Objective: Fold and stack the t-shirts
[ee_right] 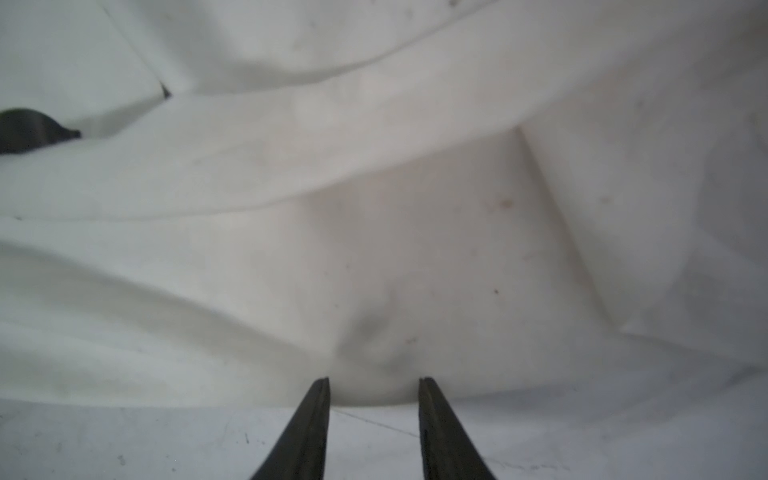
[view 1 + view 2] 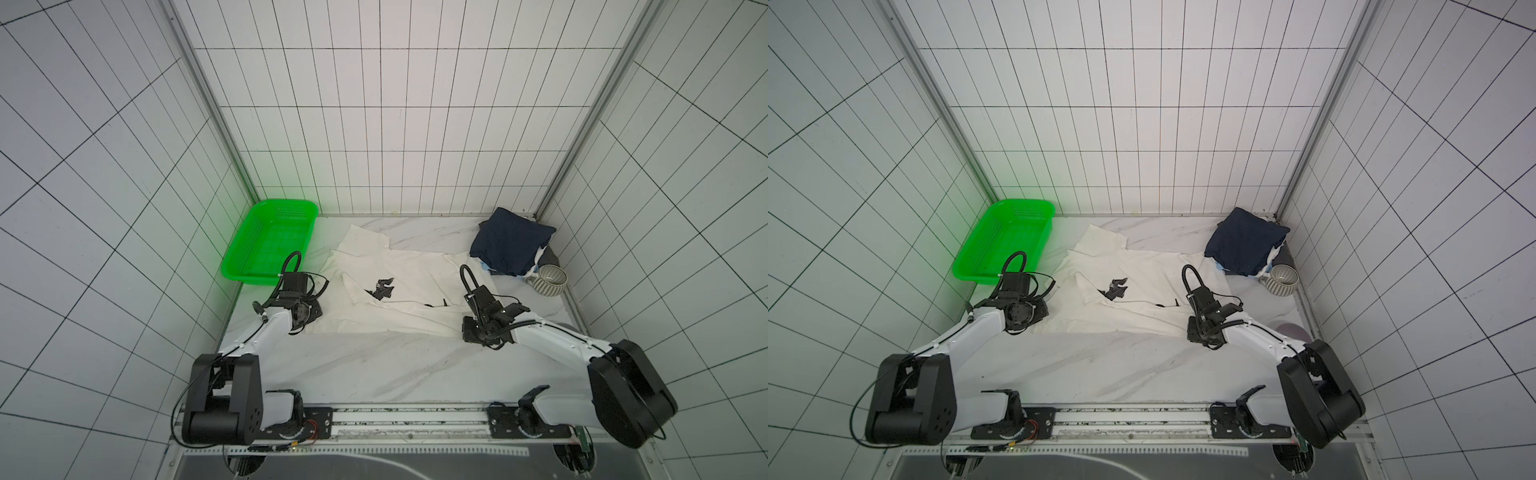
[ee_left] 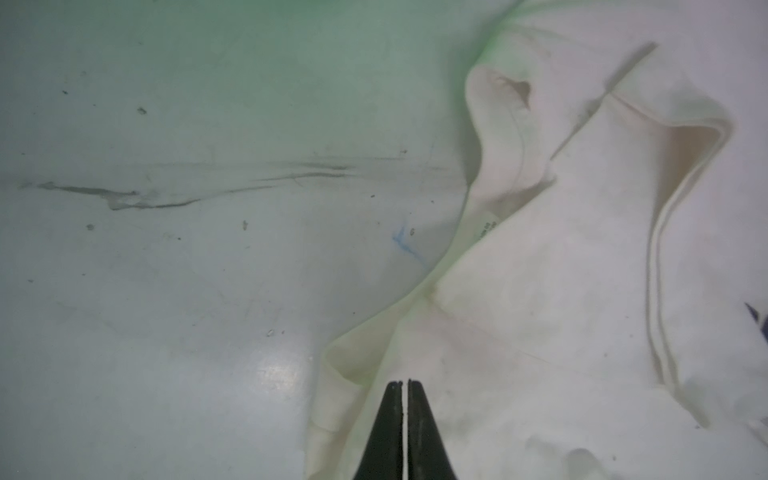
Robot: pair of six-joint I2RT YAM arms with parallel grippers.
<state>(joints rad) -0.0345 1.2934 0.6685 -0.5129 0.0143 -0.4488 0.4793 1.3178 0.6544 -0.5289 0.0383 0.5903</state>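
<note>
A large cream-white t-shirt (image 2: pixel 407 291) (image 2: pixel 1142 299) with a black print lies rumpled and partly spread in the middle of the table. At the back right sits a folded stack with a navy t-shirt (image 2: pixel 509 245) (image 2: pixel 1246 245) on top and light-blue and white edges under it. My left gripper (image 3: pixel 404 381) points down at the cream shirt's (image 3: pixel 561 311) left edge, jaws shut to a thin slit; no cloth is visibly pinched. At the shirt's (image 1: pixel 374 208) near right corner my right gripper (image 1: pixel 374 380) stands open, the hem just between its tips.
A green perforated basket (image 2: pixel 245 237) (image 2: pixel 976 249) stands empty at the back left, close behind the left wrist. Beside the folded stack, against the right wall, rests a ribbed grey-white bowl (image 2: pixel 549 280) (image 2: pixel 1282 280). Bare marble table (image 2: pixel 374 365) lies in front of the shirt.
</note>
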